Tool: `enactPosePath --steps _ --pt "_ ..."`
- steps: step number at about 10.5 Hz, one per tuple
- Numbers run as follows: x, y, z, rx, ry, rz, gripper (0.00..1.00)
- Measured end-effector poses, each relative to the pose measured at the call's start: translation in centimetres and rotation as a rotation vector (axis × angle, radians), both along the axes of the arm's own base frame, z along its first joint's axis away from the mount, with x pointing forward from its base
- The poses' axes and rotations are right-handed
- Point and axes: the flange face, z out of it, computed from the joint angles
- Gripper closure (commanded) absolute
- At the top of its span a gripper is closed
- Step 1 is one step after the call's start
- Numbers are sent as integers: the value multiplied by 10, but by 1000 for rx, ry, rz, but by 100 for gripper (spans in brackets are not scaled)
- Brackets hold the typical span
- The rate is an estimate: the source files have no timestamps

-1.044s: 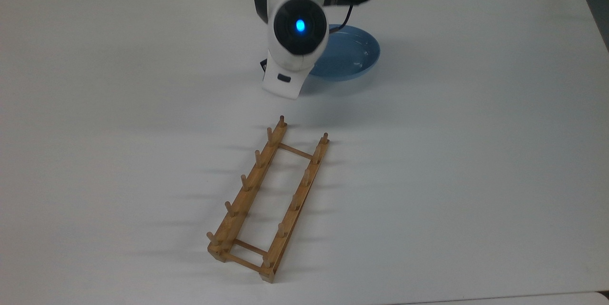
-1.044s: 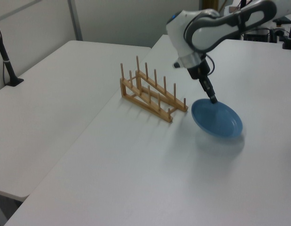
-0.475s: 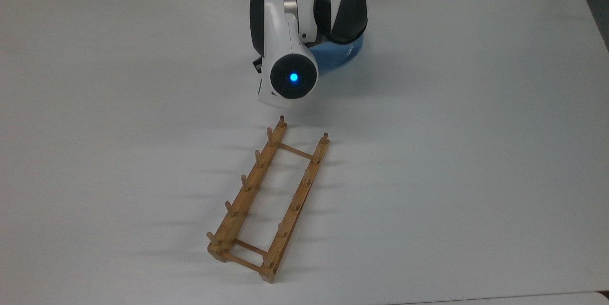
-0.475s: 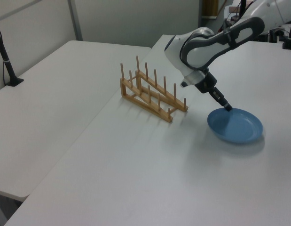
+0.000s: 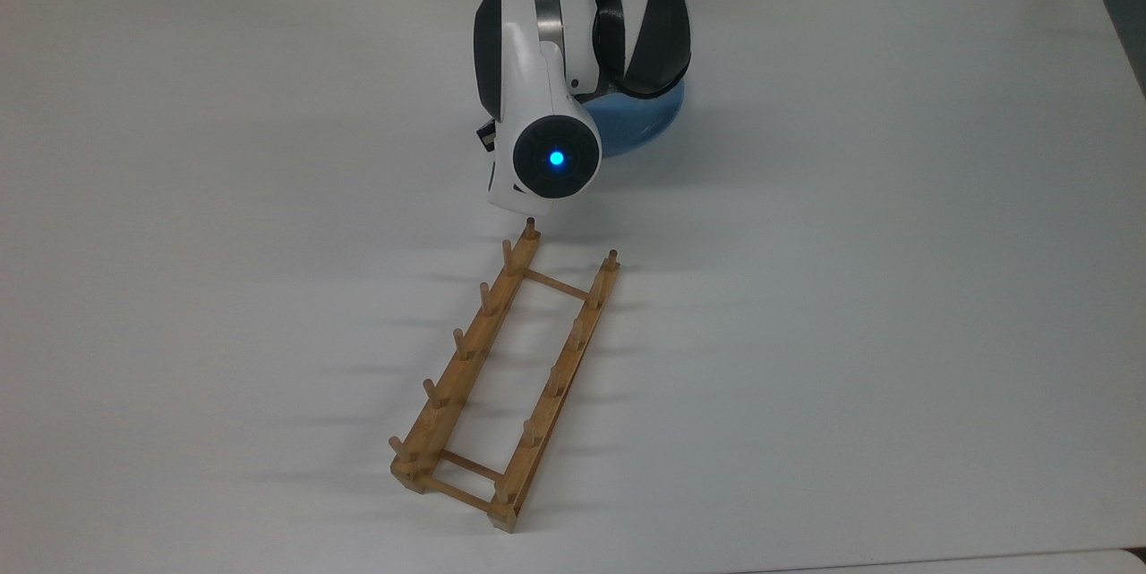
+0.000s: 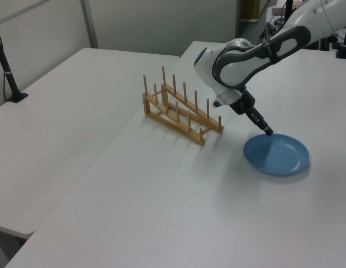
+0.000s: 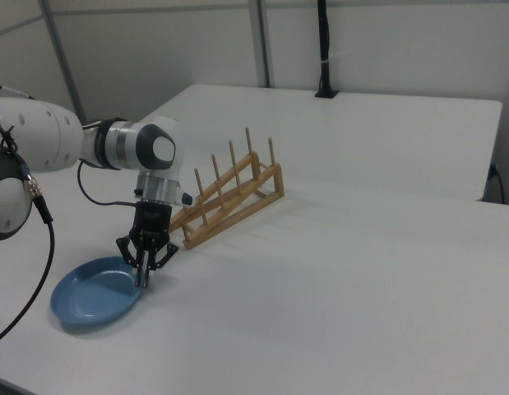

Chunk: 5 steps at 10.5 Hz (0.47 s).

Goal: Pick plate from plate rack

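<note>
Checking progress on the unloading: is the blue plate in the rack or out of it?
Out. The plate lies flat on the white table, apart from the wooden rack, whose slots hold nothing.

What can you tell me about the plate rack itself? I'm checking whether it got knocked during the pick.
The plate rack is a light brown wooden ladder-shaped frame: two long rails joined by thin crossbars, each rail carrying six short upright pegs. It stands on the white table, holds nothing, and looks whole, with every peg upright. Nothing touches it. The blue plate lies flat on the table past one end, apart from the rack, with the gripper at its rim.
</note>
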Motion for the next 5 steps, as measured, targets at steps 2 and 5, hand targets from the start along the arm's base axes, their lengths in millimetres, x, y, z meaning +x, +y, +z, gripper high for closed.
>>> enactPosePath --steps 2,5 --pt "4 0 6 -7 -17 6 0" --pt "18 -1 43 -40 -105 -13 0"
